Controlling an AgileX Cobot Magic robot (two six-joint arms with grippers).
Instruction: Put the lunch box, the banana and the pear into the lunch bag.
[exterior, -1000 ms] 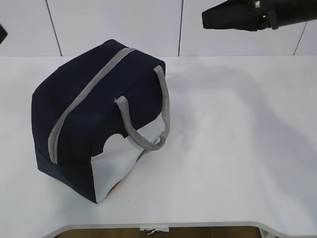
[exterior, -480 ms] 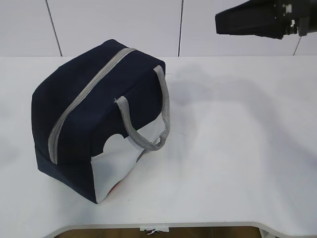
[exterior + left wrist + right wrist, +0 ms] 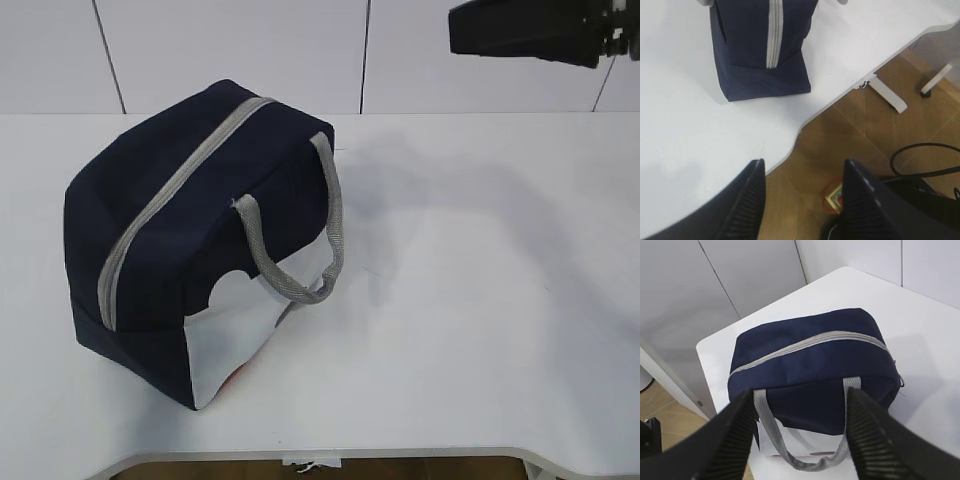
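The navy-blue lunch bag stands on the white table at the left, zipped shut along its grey zipper strip, one grey handle hanging over its white side panel. It also shows in the left wrist view and the right wrist view. The lunch box, banana and pear are out of view. My right gripper is open and empty, high above the table at the far right. My left gripper is open and empty, over the table's front edge, off the exterior view.
The table's curved front edge drops to a wooden floor with a table foot and black cables. A white panelled wall stands behind the table.
My right arm has moved to the right and slightly up across the top of the exterior view. The left gripper's tip left the exterior view's left edge. The bag has not moved.
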